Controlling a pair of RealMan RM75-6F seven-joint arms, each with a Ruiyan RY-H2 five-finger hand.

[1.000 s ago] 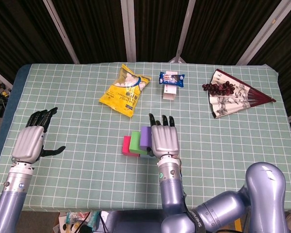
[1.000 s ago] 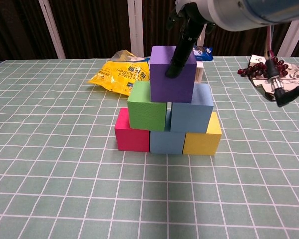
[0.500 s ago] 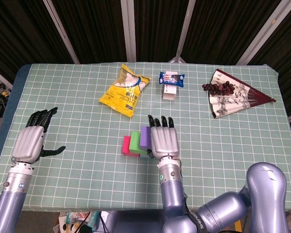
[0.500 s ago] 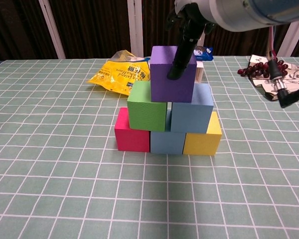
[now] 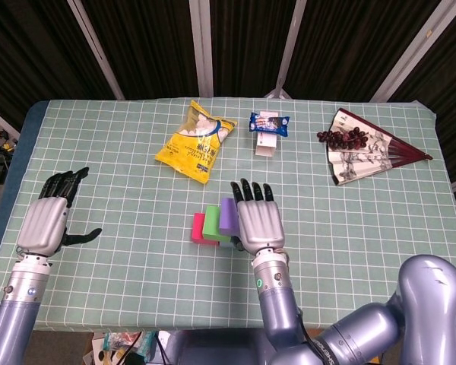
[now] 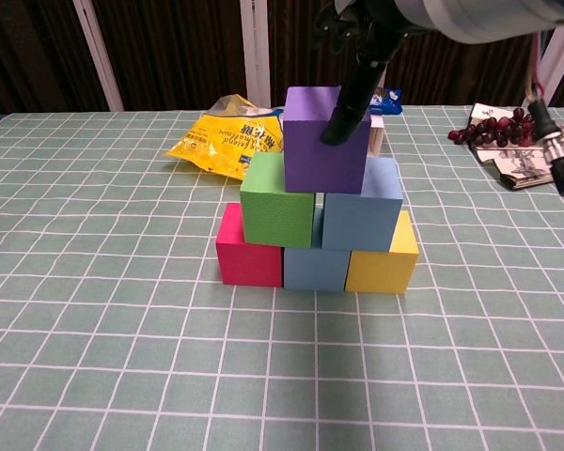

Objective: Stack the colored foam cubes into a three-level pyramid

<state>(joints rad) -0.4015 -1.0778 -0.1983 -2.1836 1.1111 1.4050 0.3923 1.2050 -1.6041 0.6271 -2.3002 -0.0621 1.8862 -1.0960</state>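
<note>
Foam cubes stacked as a 3-level pyramid at mid-surface.
Largest first: right hand above the stack, fingers extended, one fingertip touching the purple cube, holding nothing; left hand open, well apart. Probably light, soft, easily toppled; best taken by opposite side faces.

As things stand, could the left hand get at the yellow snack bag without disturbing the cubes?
Probably yes. The left hand is open at the table's left edge, and bare cloth lies between it and the yellow snack bag; the cube pyramid sits off that path.
</note>
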